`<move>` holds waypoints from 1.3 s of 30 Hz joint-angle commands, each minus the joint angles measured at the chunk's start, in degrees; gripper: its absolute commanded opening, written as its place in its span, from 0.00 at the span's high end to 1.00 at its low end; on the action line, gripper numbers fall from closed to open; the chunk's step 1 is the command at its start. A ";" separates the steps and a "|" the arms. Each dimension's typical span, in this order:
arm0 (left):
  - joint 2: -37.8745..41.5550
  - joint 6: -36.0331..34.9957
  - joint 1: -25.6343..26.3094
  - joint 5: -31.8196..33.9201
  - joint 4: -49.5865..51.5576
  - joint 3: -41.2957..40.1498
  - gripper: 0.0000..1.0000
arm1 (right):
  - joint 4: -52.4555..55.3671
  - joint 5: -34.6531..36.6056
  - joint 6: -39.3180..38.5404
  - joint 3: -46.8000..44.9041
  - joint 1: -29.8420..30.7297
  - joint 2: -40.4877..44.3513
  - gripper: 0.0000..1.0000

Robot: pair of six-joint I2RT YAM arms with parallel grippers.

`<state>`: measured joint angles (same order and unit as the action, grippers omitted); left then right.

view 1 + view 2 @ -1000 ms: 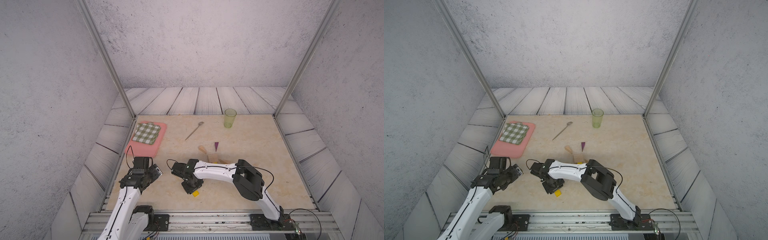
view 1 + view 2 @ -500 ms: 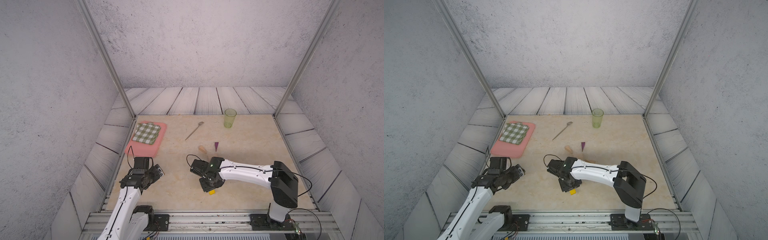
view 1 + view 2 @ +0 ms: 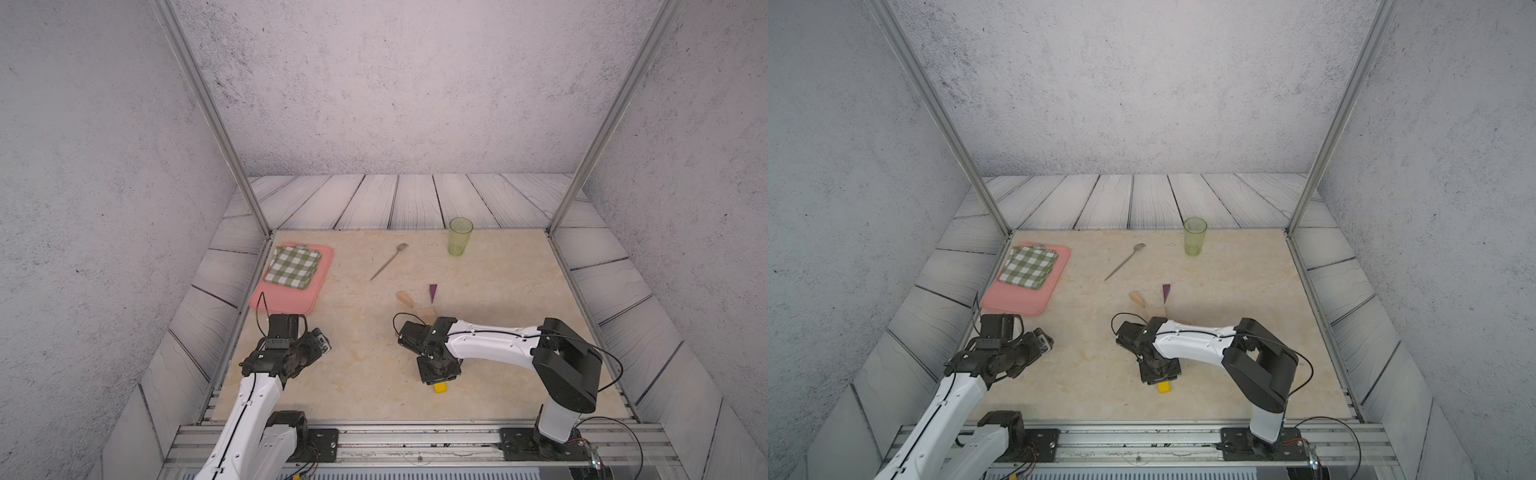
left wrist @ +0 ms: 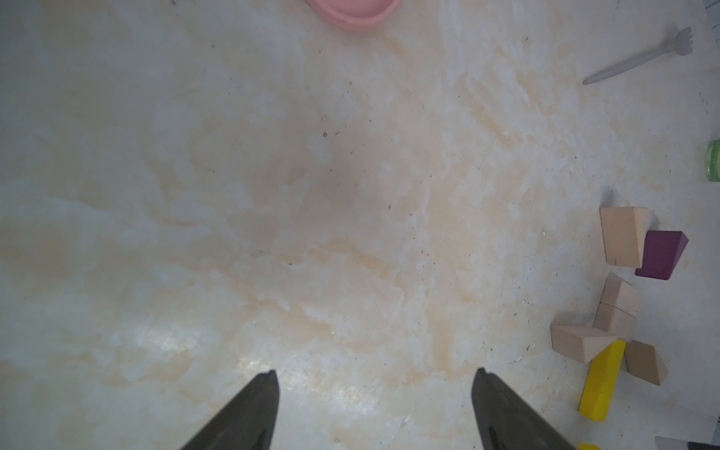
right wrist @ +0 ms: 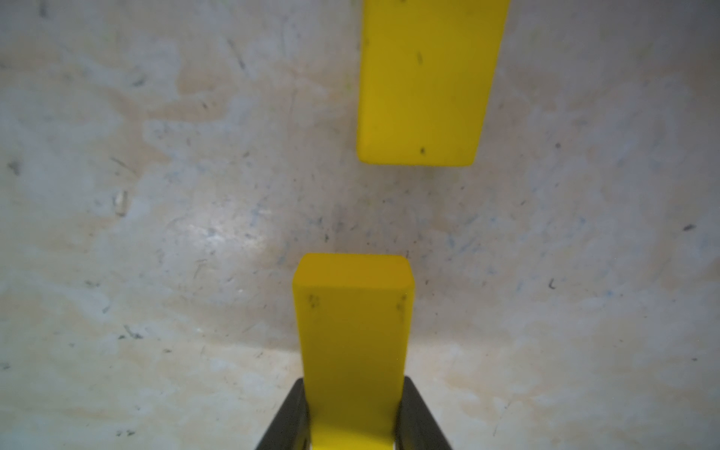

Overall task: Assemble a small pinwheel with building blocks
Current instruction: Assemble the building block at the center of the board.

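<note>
Right gripper (image 5: 352, 383) is clamped on a yellow bar (image 5: 352, 319), end-on but apart from the laid yellow bar (image 5: 424, 78) — prob. to lengthen the stem of the pinwheel (image 4: 617, 315) on the table (image 3: 365, 390) — w/ left gripper (image 4: 376, 372) spread, empty, aside.

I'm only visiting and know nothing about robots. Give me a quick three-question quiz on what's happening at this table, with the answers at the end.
1. True or false: the right end effector is shut on a yellow bar.
2. Multiple choice: what colour is the one painted wedge lying among the plain wooden blocks? A) purple B) red C) blue
3. Fill in the gap: the left end effector is ___, with only bare table between its jaws.

Key: 1 true; 2 A; 3 open.
</note>
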<state>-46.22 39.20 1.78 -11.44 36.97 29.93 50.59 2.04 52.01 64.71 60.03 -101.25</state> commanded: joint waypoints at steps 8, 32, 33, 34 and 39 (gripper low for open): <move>-0.36 -0.70 0.03 -0.91 -1.24 -0.90 0.16 | -1.98 -0.35 1.17 -1.51 -1.85 0.77 0.63; -0.28 -0.70 0.00 -1.05 -1.45 -1.07 0.15 | -3.57 -0.64 1.52 -2.40 -3.90 -0.86 0.63; -0.29 -0.70 0.02 -1.12 -1.45 -1.02 0.15 | -3.41 -0.55 1.59 -2.39 -3.94 -0.88 0.63; -0.28 -0.70 0.04 -1.13 -1.47 -1.09 0.15 | -3.31 -0.42 1.60 -2.39 -3.89 -0.88 0.63; -0.15 -0.70 0.02 -1.13 -1.45 -1.06 0.15 | -2.69 0.33 1.52 -2.08 -4.00 -1.05 0.63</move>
<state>-46.52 39.00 1.78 -12.29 35.59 29.63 46.33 0.95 52.58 62.63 56.27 -101.30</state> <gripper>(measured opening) 0.848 0.373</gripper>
